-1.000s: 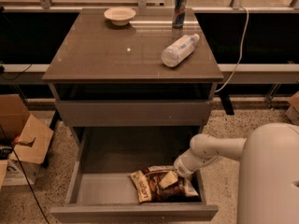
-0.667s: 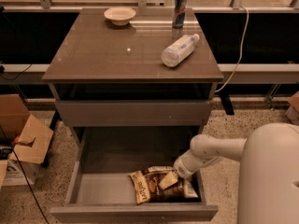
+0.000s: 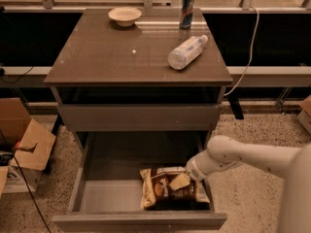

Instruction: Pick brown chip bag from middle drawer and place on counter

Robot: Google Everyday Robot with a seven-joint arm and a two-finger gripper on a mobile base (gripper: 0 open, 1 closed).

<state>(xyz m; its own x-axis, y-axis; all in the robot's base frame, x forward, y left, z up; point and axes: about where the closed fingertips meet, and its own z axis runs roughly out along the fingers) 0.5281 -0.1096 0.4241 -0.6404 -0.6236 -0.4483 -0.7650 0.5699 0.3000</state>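
Observation:
The brown chip bag (image 3: 163, 191) is in the open middle drawer (image 3: 97, 198), at its front right. My gripper (image 3: 181, 181) reaches in from the right on the white arm (image 3: 233, 154) and grips the bag near its right half. The bag is just coming up off the drawer floor. The counter (image 3: 121, 52) is the glossy brown top of the cabinet, above the drawers.
On the counter lie a clear plastic bottle (image 3: 187, 52) on its side at the right, a shallow bowl (image 3: 125, 15) at the back and a can (image 3: 186, 5) at the back right. A closed drawer front (image 3: 141, 116) sits above the open drawer. A cardboard box (image 3: 24, 144) stands on the floor at the left.

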